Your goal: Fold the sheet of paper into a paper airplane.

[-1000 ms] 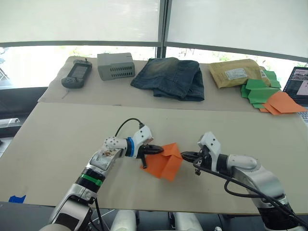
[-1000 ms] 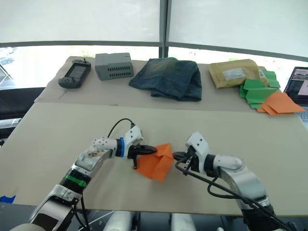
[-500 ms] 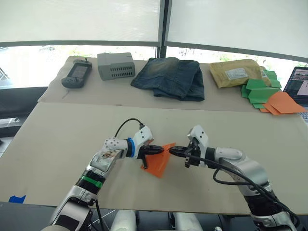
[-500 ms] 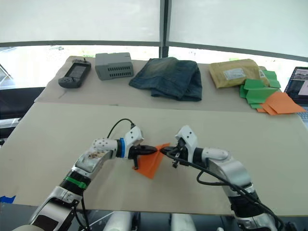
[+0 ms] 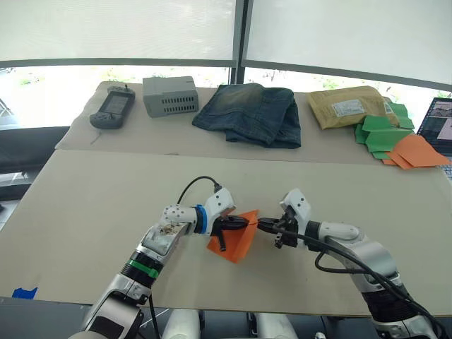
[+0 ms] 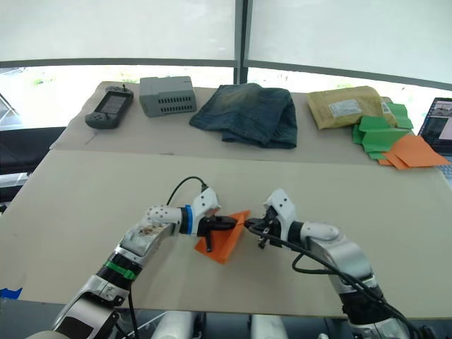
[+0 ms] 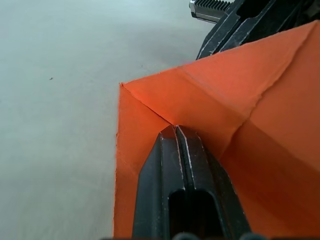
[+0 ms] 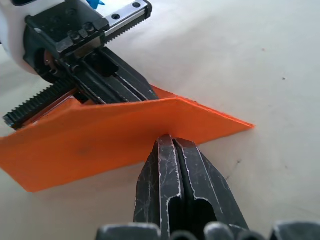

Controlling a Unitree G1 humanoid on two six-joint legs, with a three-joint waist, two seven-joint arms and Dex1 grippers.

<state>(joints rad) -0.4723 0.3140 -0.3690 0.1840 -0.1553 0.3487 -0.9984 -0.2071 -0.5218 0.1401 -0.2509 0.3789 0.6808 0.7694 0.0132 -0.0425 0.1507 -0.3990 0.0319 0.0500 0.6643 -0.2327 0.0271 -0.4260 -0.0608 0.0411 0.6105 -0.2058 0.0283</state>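
Both grippers, left gripper (image 5: 240,224) and right gripper (image 5: 263,224), press on the sheet of paper (image 5: 235,242), jaws together; probably mid-crease, so press evenly, edges aligned.

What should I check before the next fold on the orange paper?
1. Left hand shut against the paper: ok, its fingers are pressed together over a crease.
2. Right hand shut against the paper: ok, its fingers press against the raised flap.
3. Hands apart: ok, close but not touching.
4. Paper folded over between the hands: ok, one corner rests on the table.
5. Edges lined up for a clean crease: cannot tell.
6. Table near the paper free of the jeans and green shapes: ok, they lie far back.
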